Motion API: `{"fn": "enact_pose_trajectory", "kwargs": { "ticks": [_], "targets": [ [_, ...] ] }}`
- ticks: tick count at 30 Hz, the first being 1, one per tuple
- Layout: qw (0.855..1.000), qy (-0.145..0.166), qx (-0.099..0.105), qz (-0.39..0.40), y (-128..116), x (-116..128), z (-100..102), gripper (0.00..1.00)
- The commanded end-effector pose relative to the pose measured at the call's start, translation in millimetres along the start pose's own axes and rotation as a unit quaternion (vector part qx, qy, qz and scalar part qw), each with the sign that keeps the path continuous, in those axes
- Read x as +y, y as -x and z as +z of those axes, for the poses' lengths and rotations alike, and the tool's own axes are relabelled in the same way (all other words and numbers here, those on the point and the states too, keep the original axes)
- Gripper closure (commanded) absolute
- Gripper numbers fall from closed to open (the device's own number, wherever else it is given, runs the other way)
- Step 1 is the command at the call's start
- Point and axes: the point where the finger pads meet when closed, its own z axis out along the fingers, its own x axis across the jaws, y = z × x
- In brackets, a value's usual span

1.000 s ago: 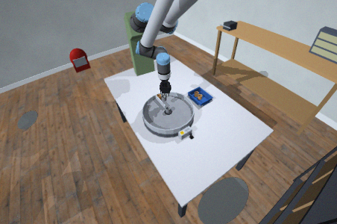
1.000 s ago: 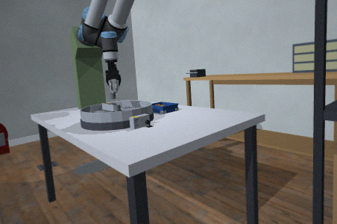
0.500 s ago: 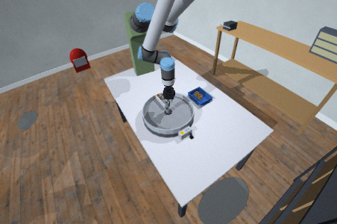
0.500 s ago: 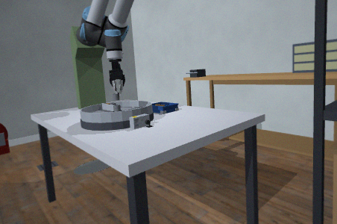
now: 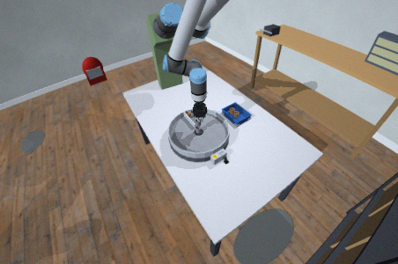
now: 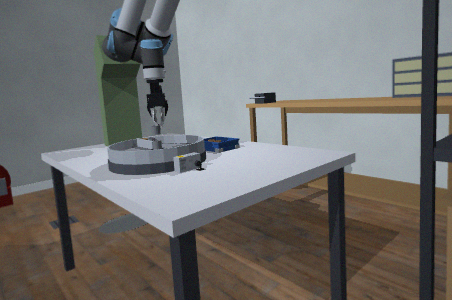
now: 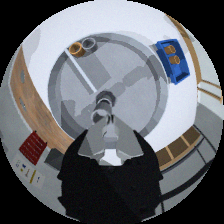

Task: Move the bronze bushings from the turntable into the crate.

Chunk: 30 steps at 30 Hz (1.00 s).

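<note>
A white table (image 5: 264,158) stands on wood flooring, with a wooden bench (image 5: 326,50) at the far right wall. The claw (image 7: 103,119) hangs above the grey turntable (image 5: 176,143), shut on a steel bushing (image 7: 100,118); its axis direction is unclear. Bronze bushings (image 7: 172,54) sit upright in the blue crate (image 7: 181,76). One bronze bushing (image 7: 76,49) remains at the turntable's rim.
</note>
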Motion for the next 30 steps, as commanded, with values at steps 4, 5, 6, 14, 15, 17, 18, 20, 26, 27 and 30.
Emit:
{"fn": "enact_pose_trajectory", "kwargs": {
  "ticks": [4,5,6,14,15,17,18,20,26,27,30],
  "targets": [
    [1.000,0.000,0.000,0.000,-0.3,0.3,-0.3,1.00],
    [1.000,0.000,0.000,0.000,-0.3,0.3,-0.3,1.00],
    [1.000,0.000,0.000,0.000,-0.3,0.3,-0.3,1.00],
    [1.000,0.000,0.000,0.000,-0.3,0.3,-0.3,1.00],
    [1.000,0.000,0.000,0.000,-0.3,0.3,-0.3,1.00],
    [1.000,0.000,0.000,0.000,-0.3,0.3,-0.3,1.00],
    [1.000,0.000,0.000,0.000,-0.3,0.3,-0.3,1.00],
    [1.000,0.000,0.000,0.000,-0.3,0.3,-0.1,1.00],
    [1.000,0.000,0.000,0.000,-0.4,1.1,20.0,1.00],
    [1.000,0.000,0.000,0.000,-0.4,1.1,21.5,1.00],
    [1.000,0.000,0.000,0.000,-0.4,1.1,21.8,1.00]
  ]
}}
